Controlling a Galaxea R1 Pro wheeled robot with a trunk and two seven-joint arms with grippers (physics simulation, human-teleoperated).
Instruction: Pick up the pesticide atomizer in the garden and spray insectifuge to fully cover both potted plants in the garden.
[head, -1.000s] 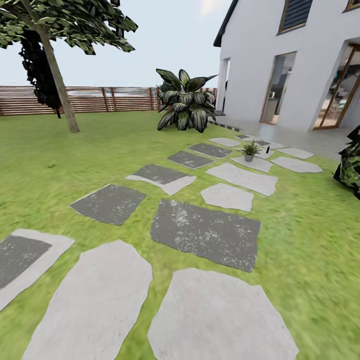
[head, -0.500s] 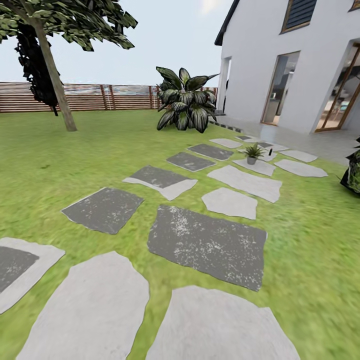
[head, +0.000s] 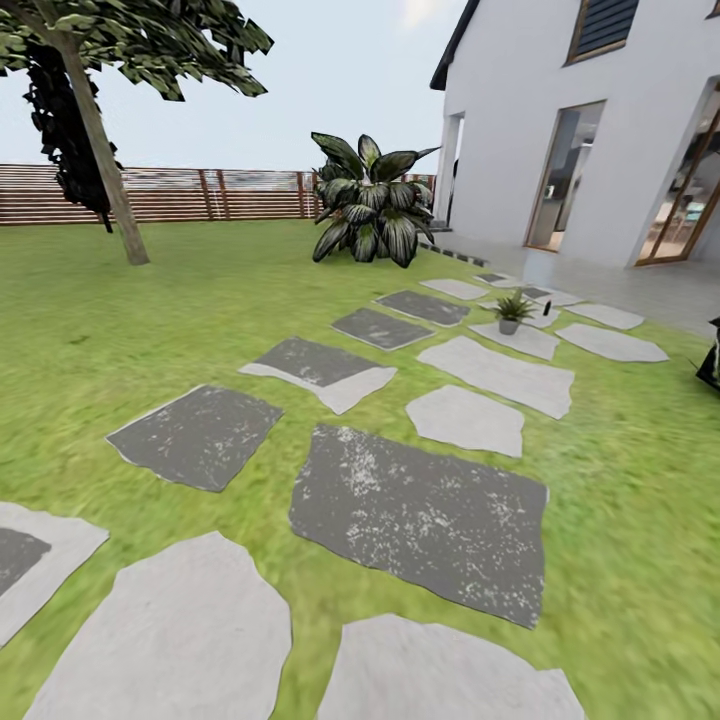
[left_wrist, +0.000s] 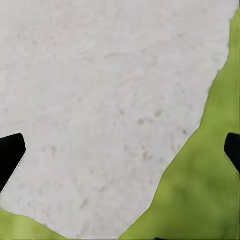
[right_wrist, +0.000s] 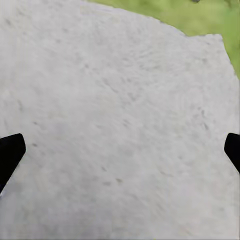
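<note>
View: the whole picture has slid since a second ago, so the robot is rolling along the stepping stones (head: 418, 507); the things themselves sit still.
Garden: green lawn (head: 150, 310), brown fence (head: 200, 195) far back.
Task meaning: the robot is getting closer, but nothing is picked up yet.
Potted plant: one small potted plant (head: 511, 313) sits on a far stone.
Atomizer: the tiny dark pesticide atomizer (head: 547, 321) stands just beside it.
Left claw: the left claw (left_wrist: 120, 150) is spread wide and empty over a pale stone (left_wrist: 100, 100), well apart from the bottle.
Right claw: the right claw (right_wrist: 120, 150) is spread wide and empty too.
</note>
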